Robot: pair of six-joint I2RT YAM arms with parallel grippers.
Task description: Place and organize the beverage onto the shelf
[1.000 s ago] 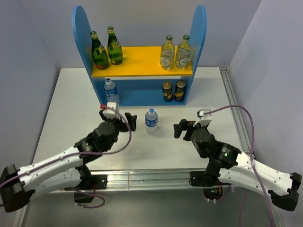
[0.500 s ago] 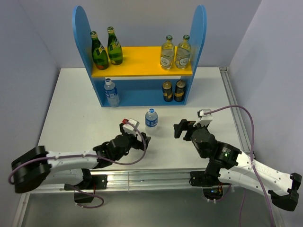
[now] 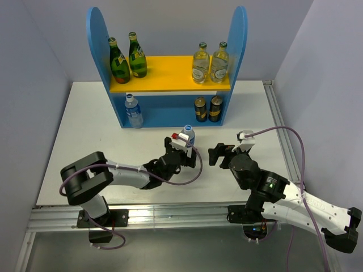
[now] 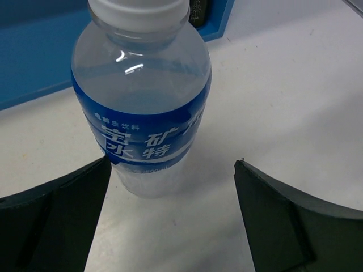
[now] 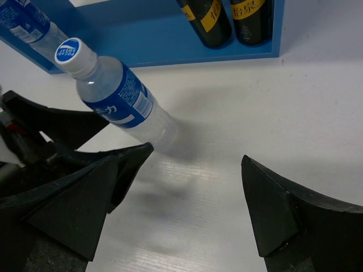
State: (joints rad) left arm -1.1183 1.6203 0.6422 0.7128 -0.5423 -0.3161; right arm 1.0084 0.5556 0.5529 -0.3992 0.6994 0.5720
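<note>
**Left hand at the loose bottle.** My left hand (image 4: pixel 170 170), fingers spread wide, is just short of the one water bottle (image 4: pixel 144 107) not yet shelved. The bottle stands upright on the counter (image 3: pixel 85 136) just in front of the shelf (image 3: pixel 170 73), about level with its middle. It sits just beyond my fingertips, nearer one than the other, and I have no grip on it. I judge the wide spread is there to clear the bottle's girth before closing. My right hand (image 3: pixel 218 154), likewise open and empty, hovers in front of the shelf's right half. On the upper board the green bottles (image 3: pixel 127 56) and clear glass bottles (image 3: pixel 210 61) stand paired by kind. This bottle therefore likely belongs beside its twin (image 3: pixel 133 110) at the lower level's left end.
</note>
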